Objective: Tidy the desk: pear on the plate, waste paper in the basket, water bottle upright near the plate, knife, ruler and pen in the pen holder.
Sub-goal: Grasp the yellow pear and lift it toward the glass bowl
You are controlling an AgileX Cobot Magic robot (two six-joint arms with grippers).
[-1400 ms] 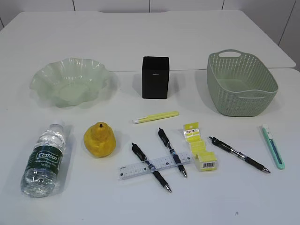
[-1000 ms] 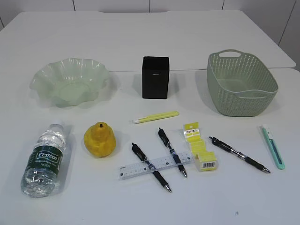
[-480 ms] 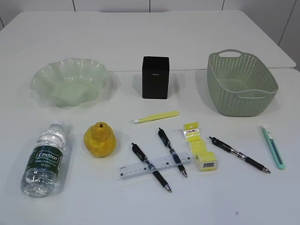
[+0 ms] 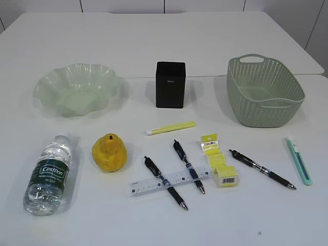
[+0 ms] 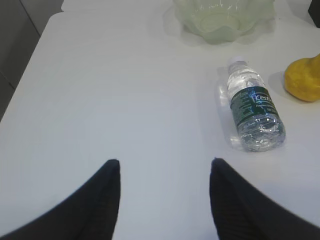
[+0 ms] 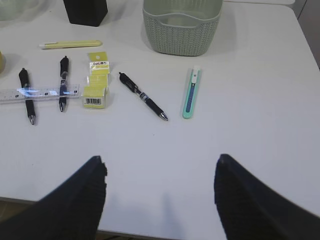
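The left gripper [image 5: 164, 165] is partly open and holds nothing. It hangs over bare table [image 5: 100, 90]. The water bottle [image 5: 252, 111] lies on its side, with the pear [image 5: 304, 78] beside it and the plate [image 5: 223, 15] behind.

The right gripper [image 6: 161, 162] is wide apart and empty too. The knife [image 6: 190, 92], pens [image 6: 142, 96], ruler [image 6: 37, 93] and yellow paper [image 6: 96, 80] lie ahead, well apart from it. The basket [image 6: 182, 25] and pen holder [image 6: 85, 10] stand farther back.
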